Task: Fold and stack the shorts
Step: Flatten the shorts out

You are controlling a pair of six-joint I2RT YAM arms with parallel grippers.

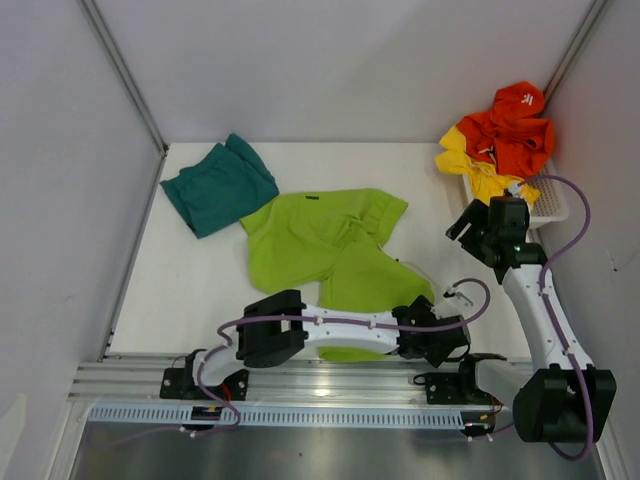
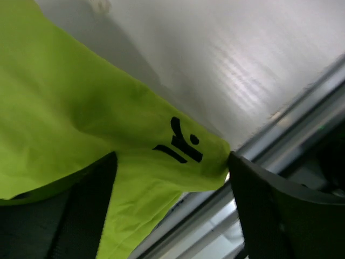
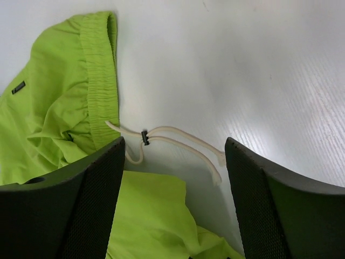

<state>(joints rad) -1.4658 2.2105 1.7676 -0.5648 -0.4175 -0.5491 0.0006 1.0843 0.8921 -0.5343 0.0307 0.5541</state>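
Note:
The lime green shorts (image 1: 330,245) lie spread out, rumpled, in the middle of the white table. Folded teal shorts (image 1: 218,185) sit at the back left. My left gripper (image 1: 440,340) reaches across to the near right hem of the lime shorts (image 2: 64,108). It is open, and the hem corner with a black logo (image 2: 180,143) lies between its fingers (image 2: 253,199). My right gripper (image 1: 462,225) hovers open above the table right of the lime shorts (image 3: 64,97), over the pale drawstring (image 3: 178,135) beside the waistband.
A white plastic basket (image 1: 550,200) at the back right holds orange (image 1: 515,125) and yellow (image 1: 475,170) garments that spill over its rim. A metal rail (image 1: 330,385) runs along the near table edge, just beside the left gripper (image 2: 172,162). Grey walls enclose the table.

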